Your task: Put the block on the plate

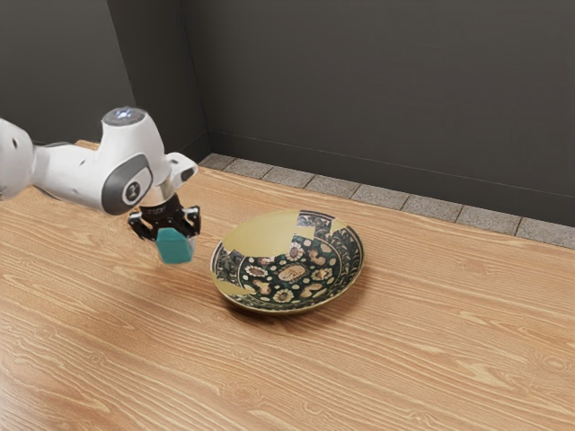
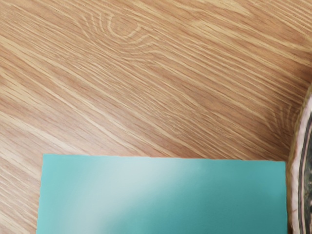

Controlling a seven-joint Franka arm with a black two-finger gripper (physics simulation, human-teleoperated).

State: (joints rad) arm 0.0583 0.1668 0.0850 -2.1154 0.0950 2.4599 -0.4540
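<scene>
One teal block (image 1: 175, 248) is, in the exterior view, grasped by my gripper (image 1: 173, 235), its fingers closed on it from two sides, as far as I can judge. It seems to hang above the wooden table (image 1: 422, 359), beside the patterned plate (image 1: 292, 273) and outside its rim. So I consider the grasping and the lifting as done; the carrying over the plate, the lowering and the releasing are left. The plate carries nothing, and its raised rim is the only obstacle I find on my way: the block should pass above it, or it could knock and push the plate. Behind the table are grey tiles (image 1: 377, 197) and a dark wall (image 1: 386, 90), both out of my path. In the wrist view, the block is large at the lower edge, under my hand, and the plate's rim appears close beside it, with bare wood around.
</scene>
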